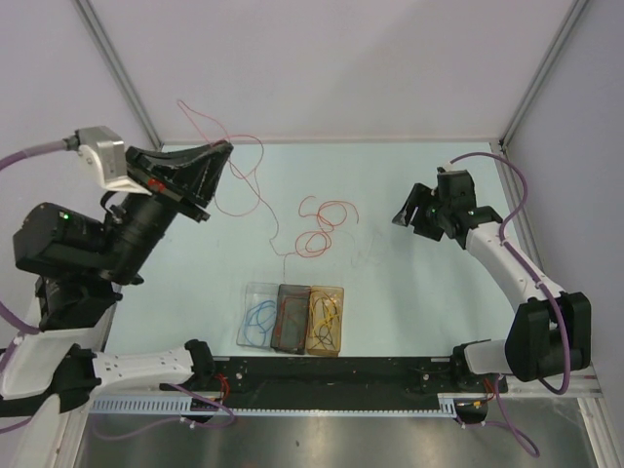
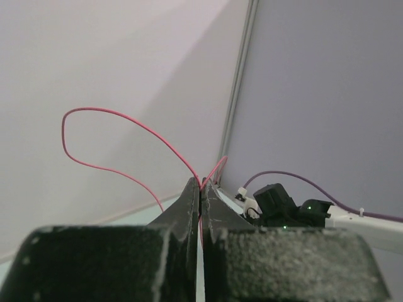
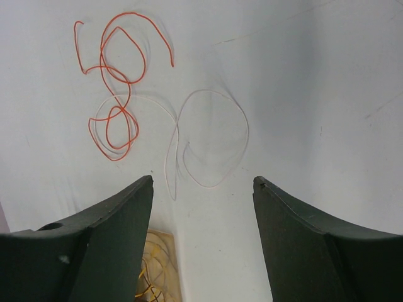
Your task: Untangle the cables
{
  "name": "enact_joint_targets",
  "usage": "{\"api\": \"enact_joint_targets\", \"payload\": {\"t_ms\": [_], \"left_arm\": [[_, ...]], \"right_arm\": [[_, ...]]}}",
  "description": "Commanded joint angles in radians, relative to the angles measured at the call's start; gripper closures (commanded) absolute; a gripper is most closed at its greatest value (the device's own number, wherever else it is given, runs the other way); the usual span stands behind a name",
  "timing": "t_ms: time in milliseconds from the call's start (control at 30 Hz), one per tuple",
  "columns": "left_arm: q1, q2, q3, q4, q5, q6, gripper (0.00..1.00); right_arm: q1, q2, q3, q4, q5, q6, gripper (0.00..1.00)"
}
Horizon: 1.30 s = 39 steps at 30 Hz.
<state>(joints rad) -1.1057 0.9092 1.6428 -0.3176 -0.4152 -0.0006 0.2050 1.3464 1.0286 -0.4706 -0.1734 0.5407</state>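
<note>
My left gripper is raised at the back left and is shut on a thin red cable. That cable loops up above the fingertips and trails down toward the table. In the left wrist view the jaws are pressed together with the red cable pinched at the tips. An orange-red cable lies in tangled loops mid-table, with a pale cable beside it. My right gripper hovers to their right, open and empty. In its wrist view the orange-red loops lie ahead of the open gripper.
Three small trays sit side by side near the front. The clear one holds a blue cable, the dark one a reddish cable, the amber one a yellow cable. Grey walls and metal posts enclose the table.
</note>
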Motion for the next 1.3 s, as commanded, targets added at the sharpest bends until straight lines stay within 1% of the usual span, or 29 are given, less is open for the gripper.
{"api": "enact_joint_targets", "payload": {"t_ms": [0, 67, 233, 333, 367, 433, 500, 567, 633, 767, 1033, 1100, 1167, 1267], "left_arm": [[-0.002, 0.034, 0.118, -0.052, -0.01, 0.076, 1.0], [-0.002, 0.022, 0.118, -0.072, -0.014, 0.061, 1.0], [-0.002, -0.07, -0.001, -0.067, -0.028, 0.007, 1.0], [-0.002, -0.148, -0.092, -0.081, -0.02, -0.054, 1.0], [-0.002, -0.17, -0.15, -0.087, -0.017, -0.09, 1.0], [-0.002, -0.236, -0.214, -0.107, -0.022, -0.131, 1.0], [-0.002, -0.295, -0.3, -0.123, -0.011, -0.203, 1.0], [-0.002, -0.328, -0.372, -0.144, -0.001, -0.263, 1.0], [-0.002, -0.366, -0.411, -0.17, -0.005, -0.309, 1.0], [-0.002, -0.405, -0.521, -0.163, 0.016, -0.361, 1.0], [-0.002, -0.405, -0.569, -0.149, 0.064, -0.453, 1.0], [-0.002, -0.403, -0.568, -0.129, 0.098, -0.469, 1.0], [-0.002, -0.388, -0.531, -0.127, 0.139, -0.483, 1.0], [-0.002, -0.375, -0.473, -0.136, 0.147, -0.513, 1.0]], "right_arm": [[0.004, -0.038, 0.001, 0.009, -0.003, -0.012, 0.31], [0.005, -0.039, 0.001, 0.01, -0.005, -0.013, 0.31], [0.004, -0.03, 0.001, 0.016, -0.009, -0.013, 0.31], [0.005, -0.026, 0.001, 0.021, -0.02, -0.01, 0.31], [0.004, -0.024, 0.001, 0.024, -0.021, -0.01, 0.31], [0.004, -0.021, 0.001, 0.023, -0.021, -0.012, 0.31], [0.004, -0.018, 0.001, 0.024, -0.018, -0.01, 0.31], [0.005, -0.012, 0.001, 0.027, -0.023, -0.01, 0.31], [0.008, -0.01, 0.001, 0.03, -0.023, -0.005, 0.31], [0.027, -0.006, 0.001, 0.03, -0.012, 0.001, 0.31], [0.059, -0.001, -0.001, 0.02, 0.012, 0.002, 0.32], [0.062, -0.004, -0.002, 0.023, 0.015, 0.002, 0.32], [0.065, -0.001, -0.002, 0.026, 0.015, 0.001, 0.32], [0.068, 0.002, -0.004, 0.029, 0.011, 0.004, 0.31]]}}
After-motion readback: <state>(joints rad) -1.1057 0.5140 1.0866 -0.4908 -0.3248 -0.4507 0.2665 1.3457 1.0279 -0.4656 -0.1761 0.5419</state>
